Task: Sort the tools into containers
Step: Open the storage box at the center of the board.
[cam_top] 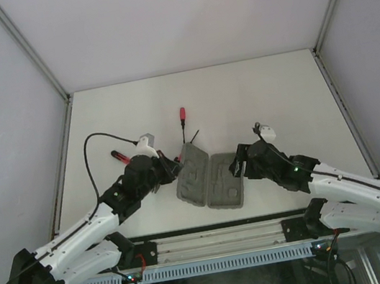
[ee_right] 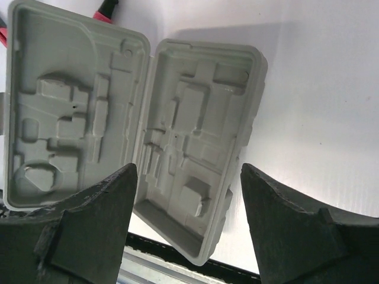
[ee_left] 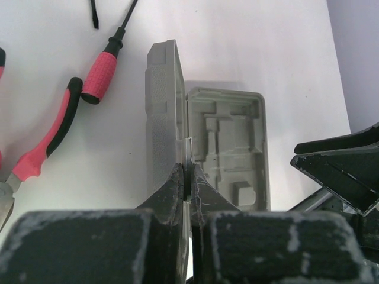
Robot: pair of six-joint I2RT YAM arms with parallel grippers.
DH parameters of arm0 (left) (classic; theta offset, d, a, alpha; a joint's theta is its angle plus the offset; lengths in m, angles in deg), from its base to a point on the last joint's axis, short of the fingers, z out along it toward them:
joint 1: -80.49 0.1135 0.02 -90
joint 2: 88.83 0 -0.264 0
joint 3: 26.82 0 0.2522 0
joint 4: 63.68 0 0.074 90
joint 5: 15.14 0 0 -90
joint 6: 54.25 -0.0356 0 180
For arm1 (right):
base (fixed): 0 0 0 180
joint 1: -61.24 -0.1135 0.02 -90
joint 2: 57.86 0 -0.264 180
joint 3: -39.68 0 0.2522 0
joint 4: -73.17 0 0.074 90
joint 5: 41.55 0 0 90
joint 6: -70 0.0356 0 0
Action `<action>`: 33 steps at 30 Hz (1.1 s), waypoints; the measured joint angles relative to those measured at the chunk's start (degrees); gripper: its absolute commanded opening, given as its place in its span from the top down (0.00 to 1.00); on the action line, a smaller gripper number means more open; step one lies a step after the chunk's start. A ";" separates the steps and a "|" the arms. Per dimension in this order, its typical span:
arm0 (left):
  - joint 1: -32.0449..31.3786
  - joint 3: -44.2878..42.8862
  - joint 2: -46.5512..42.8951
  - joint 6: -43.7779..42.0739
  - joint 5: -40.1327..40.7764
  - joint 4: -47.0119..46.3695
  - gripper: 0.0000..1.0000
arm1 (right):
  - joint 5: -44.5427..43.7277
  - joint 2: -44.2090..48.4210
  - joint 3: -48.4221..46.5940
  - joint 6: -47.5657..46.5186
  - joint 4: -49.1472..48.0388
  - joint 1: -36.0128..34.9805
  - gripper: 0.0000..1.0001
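Note:
Two grey containers lie side by side mid-table. The left tray (cam_top: 191, 174) (ee_left: 161, 112) is tipped up on its long edge, and my left gripper (cam_top: 172, 168) (ee_left: 188, 177) is shut on its thin rim. The right tray (cam_top: 226, 181) (ee_right: 195, 142) lies flat with its recesses up. My right gripper (cam_top: 239, 163) (ee_right: 188, 177) is open and straddles its near end, with the fingertips (ee_right: 115, 189) apart from it. The tools lie outside: the pliers (ee_left: 47, 148) (cam_top: 118, 155), a red-handled screwdriver (ee_left: 102, 74) and another screwdriver (cam_top: 182, 116) farther back.
A thin black shaft (ee_left: 93, 15) lies past the screwdriver in the left wrist view. The table's near edge and rail (cam_top: 213, 238) run just in front of the trays. The left arm's black cable (cam_top: 92, 165) loops over the table's left side.

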 measured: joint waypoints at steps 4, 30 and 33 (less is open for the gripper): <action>0.00 0.20 0.00 -0.02 1.05 1.01 1.00 | 0.61 -2.47 0.00 0.04 -0.11 0.00 0.39; 0.00 6.95 2.16 1.62 3.61 1.70 1.00 | -3.61 -5.57 -0.24 -3.61 6.21 0.74 0.48; 0.00 7.02 2.29 2.14 3.61 1.66 1.00 | -4.66 -0.96 -1.95 -4.94 7.67 0.74 0.48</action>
